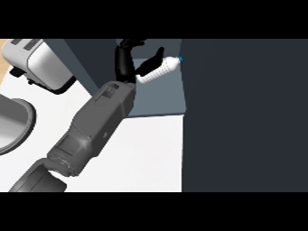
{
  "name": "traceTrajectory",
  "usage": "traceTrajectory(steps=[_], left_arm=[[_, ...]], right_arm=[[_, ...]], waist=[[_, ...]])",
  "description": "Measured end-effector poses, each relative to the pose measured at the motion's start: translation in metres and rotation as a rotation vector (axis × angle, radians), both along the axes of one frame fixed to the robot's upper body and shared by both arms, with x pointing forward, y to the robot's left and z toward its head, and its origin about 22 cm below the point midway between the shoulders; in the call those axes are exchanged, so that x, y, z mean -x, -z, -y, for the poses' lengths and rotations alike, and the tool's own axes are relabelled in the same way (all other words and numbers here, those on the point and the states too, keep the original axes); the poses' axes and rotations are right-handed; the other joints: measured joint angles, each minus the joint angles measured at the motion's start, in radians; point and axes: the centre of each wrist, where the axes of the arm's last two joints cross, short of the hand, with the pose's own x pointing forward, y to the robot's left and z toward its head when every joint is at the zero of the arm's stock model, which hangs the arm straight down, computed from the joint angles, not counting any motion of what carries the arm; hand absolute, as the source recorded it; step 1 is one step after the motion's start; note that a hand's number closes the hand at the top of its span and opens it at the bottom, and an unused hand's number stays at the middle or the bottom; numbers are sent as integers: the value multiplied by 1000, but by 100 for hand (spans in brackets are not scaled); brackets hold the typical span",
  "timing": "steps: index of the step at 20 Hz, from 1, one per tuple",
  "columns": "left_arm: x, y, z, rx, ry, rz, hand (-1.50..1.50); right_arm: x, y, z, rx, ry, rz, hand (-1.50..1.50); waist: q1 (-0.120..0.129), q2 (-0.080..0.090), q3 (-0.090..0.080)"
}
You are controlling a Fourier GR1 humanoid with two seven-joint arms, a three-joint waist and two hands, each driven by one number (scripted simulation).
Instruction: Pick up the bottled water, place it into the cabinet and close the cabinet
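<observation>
- Nearest of all: long grey forearm (pixel 89 131) with a smooth, hard shell, stretched from the lower left across the flat white bench (pixel 149 149).
- At its far end: black left robot hand (pixel 124 61), open, fingers and thumb off the small plastic water bottle (pixel 160 70), not gripping it.
- Bottle pale and ribbed, round like a tube, with a tiny blue cap; cap pointing away and right, lying let go on the flat blue-grey floor inside the open dark cabinet (pixel 163 97).
- Looks like the end of the putting-in step, with the closing not yet done.
- To do it well: leave the bottle on the cabinet floor, draw the hand out, then close the cabinet. Keep clear of the dark wall just beside the cap.
- Ribbed sides likely good to hold; narrow bottom likely tippy.
- Off to the left: shiny silver metal toaster (pixel 39 63) and round grey metal pot (pixel 6 122), well apart from the bottle.
- No right robot hand anywhere in view.
</observation>
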Motion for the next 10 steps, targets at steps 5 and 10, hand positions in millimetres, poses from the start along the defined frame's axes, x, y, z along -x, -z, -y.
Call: traceTrajectory(steps=[5, 10], left_arm=[[-1, -9, 5, 129, 138, 66, 150], [6, -9, 12, 188, 199, 76, 150]], right_arm=[[-1, 1, -4, -20, -10, -3, -150], [1, -1, -4, -23, -16, -17, -150]], waist=[[5, -7, 1], [9, -17, 2]])
